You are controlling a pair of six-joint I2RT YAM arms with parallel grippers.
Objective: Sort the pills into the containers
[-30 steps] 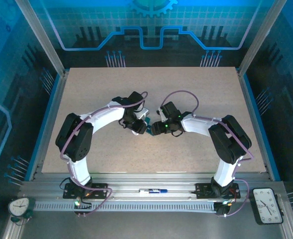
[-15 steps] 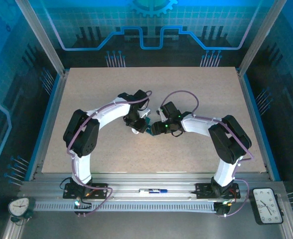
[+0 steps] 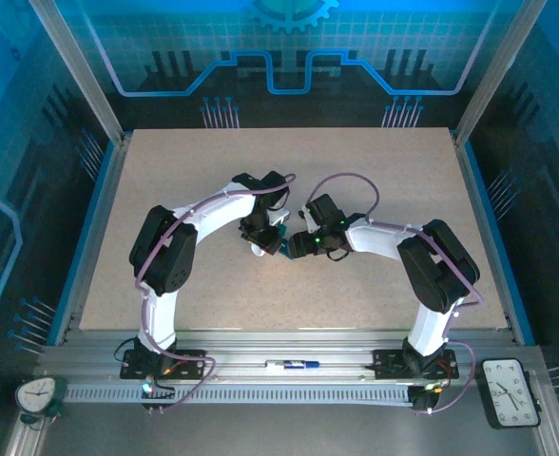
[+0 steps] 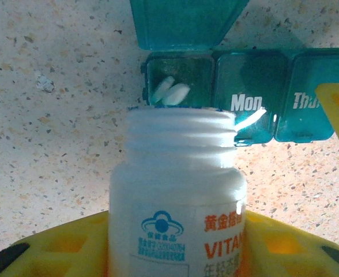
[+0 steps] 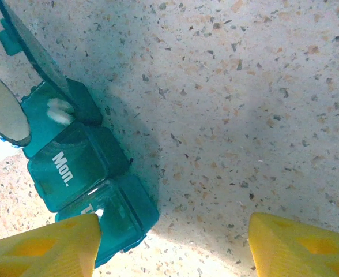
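While blue-lit walls point(image 3: 403, 38) and aluminium posts point(image 3: 75, 66) ring the speckled beige counter point(image 3: 375, 180), the teal pill box point(image 4: 250, 104) lies near its middle, end lid point(image 4: 184, 23) raised over two white pills point(image 4: 170, 92). The left gripper's point(image 3: 263, 239) fingers pinch a white bottle point(image 4: 178, 190), its open mouth just beside that compartment. The right gripper's point(image 5: 172, 239) fingers stand spread, one at the box's opposite end.
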